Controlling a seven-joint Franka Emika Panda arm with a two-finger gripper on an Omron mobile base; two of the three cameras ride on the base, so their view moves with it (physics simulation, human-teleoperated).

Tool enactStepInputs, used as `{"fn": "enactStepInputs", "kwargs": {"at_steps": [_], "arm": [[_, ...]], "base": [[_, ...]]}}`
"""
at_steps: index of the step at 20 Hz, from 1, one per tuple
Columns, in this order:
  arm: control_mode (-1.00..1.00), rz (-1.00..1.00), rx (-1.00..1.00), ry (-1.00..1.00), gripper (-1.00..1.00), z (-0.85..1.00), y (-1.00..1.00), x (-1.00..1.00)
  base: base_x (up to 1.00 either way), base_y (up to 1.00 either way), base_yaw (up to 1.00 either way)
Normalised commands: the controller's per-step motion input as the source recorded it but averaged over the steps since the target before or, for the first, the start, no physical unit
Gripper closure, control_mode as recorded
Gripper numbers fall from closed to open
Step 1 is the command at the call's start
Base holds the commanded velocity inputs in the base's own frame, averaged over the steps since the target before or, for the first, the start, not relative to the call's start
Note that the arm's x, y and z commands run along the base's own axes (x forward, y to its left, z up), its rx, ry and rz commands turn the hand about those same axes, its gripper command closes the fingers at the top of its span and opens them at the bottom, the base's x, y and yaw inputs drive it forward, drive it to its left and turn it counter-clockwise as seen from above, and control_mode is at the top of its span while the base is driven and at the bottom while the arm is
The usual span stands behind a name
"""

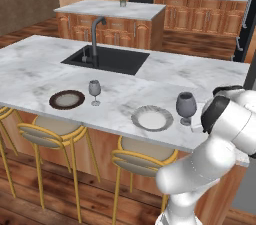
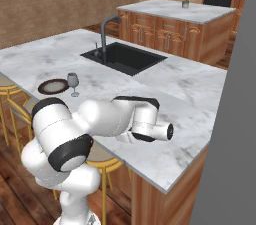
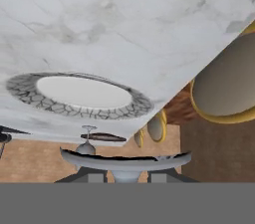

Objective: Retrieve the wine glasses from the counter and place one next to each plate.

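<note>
In the left base view, the marble surface [image 1: 40, 69] carries a brown plate [image 1: 67, 99] at the left, with one glass [image 1: 94, 92] standing upright just to its right. Further right lies the white plate [image 1: 152, 118], and a second glass [image 1: 186, 108] stands upright just beside it, at its right edge. The arm's white elbow [image 1: 227, 114] rises close to that glass and covers whatever lies behind it, so the hand itself is partly hidden here. A black sink [image 1: 107, 60] with a grey tap [image 1: 95, 36] sits beyond the plates. Yellow-framed stools [image 1: 50, 129] stand under the near edge.

In the right base view, the brown plate [image 2: 53, 86] and its glass [image 2: 73, 84] show at the left, apart but close. The arm [image 2: 125, 116] stretches across the near surface, blocking the white plate and second glass.

In the hand view, rolled over, the white plate [image 3: 82, 93] lies on the marble, the far glass [image 3: 87, 143] is small beyond it, and a glass foot [image 3: 124, 161] appears to sit between the fingertips [image 3: 89, 177]. The hand [image 3: 124, 178] is narrowed, probably gripping that glass by the stem, though the contact is hard to make out.
</note>
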Motion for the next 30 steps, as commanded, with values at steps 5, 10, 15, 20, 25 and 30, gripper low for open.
{"fn": "enactStepInputs", "kwargs": {"at_steps": [5,10,15,20,25,30], "arm": [[-1.0,0.0,0.0,0.0,1.0,-0.33,-0.14,0.15],[-1.0,0.0,0.0,0.0,1.0,-0.31,-0.1,0.25],[-1.0,0.0,0.0,0.0,1.0,-0.28,-0.06,0.31],[-1.0,0.0,0.0,0.0,1.0,-0.25,-0.05,0.3],[-1.0,0.0,0.0,0.0,1.0,-0.22,-0.03,0.29],[-1.0,0.0,0.0,0.0,1.0,-0.22,-0.02,0.32]], "base": [[0.0,0.0,0.0],[0.0,0.0,0.0],[0.0,0.0,0.0],[0.0,0.0,0.0],[0.0,0.0,0.0],[0.0,0.0,0.0]]}}
